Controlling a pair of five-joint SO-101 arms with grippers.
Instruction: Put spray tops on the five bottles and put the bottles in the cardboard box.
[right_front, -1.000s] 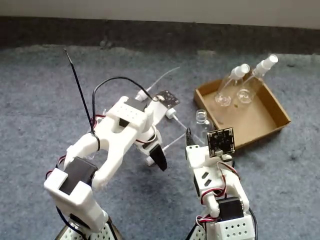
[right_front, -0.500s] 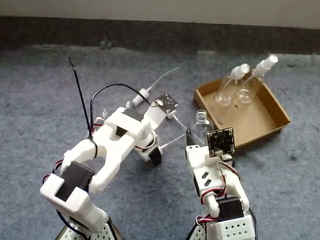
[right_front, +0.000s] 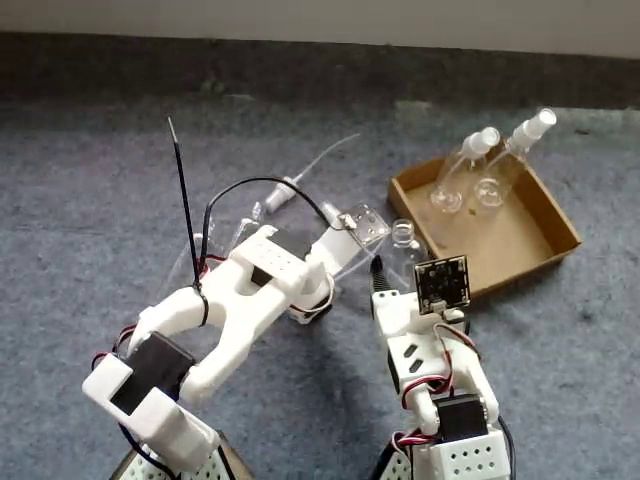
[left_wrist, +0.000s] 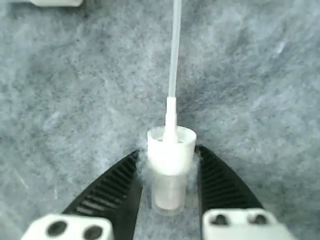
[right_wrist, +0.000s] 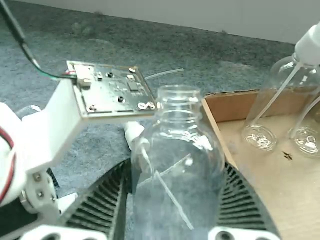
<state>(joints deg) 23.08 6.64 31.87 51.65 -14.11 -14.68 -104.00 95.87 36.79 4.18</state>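
Found left gripper (left_wrist: 168, 156) low over the table (left_wrist: 65, 90), near its middle, jaws drawn in against both sides of a spray top (left_wrist: 171, 142); took this for a grip, cap seated between the ribbed pads, dip tube (left_wrist: 174, 55) pointing straight ahead of the claw; could not tell whether lifted clear of the grey carpet.

Logged right gripper (right_wrist: 177, 200) just beside it, jaws closed round the belly of an uncapped bottle (right_wrist: 177, 145); bottle upright, neck open, just outside the wall of the cardboard box (right_front: 565, 238) nearest the left arm.

Farther off, counted one capped bottle (right_front: 458, 172) and a second capped bottle (right_front: 505, 160) side by side in the box, standing upright on its floor; box itself toward the table's right edge.

Farthest, noted a spare spray top (right_front: 284, 192) lying toward the table's far edge, well apart from the box.

Judged step in hand: gripping the spray top to pick it up. Judged best to raise the top until the tube tip cleared the rim; to turn the wrist to hang the tube plumb; to centre over the neck before lowering. Expected the thin tube to flex and catch on the rim, hence a slow descent; right claw to be kept firm against tipping; cap to be pressed down square.
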